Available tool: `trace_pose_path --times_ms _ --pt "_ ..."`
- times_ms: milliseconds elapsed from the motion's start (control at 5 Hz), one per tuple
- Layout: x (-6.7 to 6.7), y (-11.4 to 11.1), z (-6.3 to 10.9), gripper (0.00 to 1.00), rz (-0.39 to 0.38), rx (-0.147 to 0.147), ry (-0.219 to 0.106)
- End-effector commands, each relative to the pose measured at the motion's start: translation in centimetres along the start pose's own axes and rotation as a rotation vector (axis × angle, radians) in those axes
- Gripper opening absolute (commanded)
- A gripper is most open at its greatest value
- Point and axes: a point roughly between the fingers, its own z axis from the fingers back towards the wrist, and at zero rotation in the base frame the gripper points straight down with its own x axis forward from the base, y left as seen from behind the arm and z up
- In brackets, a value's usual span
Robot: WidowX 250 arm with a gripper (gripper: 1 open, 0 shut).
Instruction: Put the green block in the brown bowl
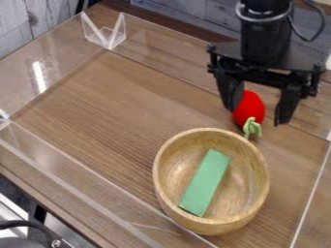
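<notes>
Claw (258, 105) hangs over the right side of the table (116, 107), pointing nearly straight down, prongs spread wide, nothing gripped. I see both dark fingers (227, 95) apart w/ clear gap between them.

Red strawberry toy (251, 104) sits in that gap, green stem end toward the camera side; can't tell if either finger touches it.

Brown bowl (169, 160) is below-left of claw in frame, nearer camera, near but apart from the finger tips. Green block (204, 181) lies flat inside bowl, on its floor, long axis running diag from near-left to far-right. Block is fully within the rim, well clear of claw.

Clear folded stand (104, 31) far off to claw's left, at back edge. Clear low wall (52, 145) rims the table on the left & near sides.
</notes>
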Motion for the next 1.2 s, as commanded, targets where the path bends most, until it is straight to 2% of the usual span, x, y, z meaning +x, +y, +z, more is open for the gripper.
trace_pose_path --times_ms 0,200,800,1000 --pt "1.4 -0.9 1.5 1.00 0.047 -0.003 -0.055" --pt "1.9 -1.6 1.7 1.00 0.089 0.006 -0.062" --pt "1.9 -0.7 -1.0 1.00 0.098 0.019 -0.066" --pt "2.8 0.2 -1.8 1.00 0.115 0.027 -0.072"
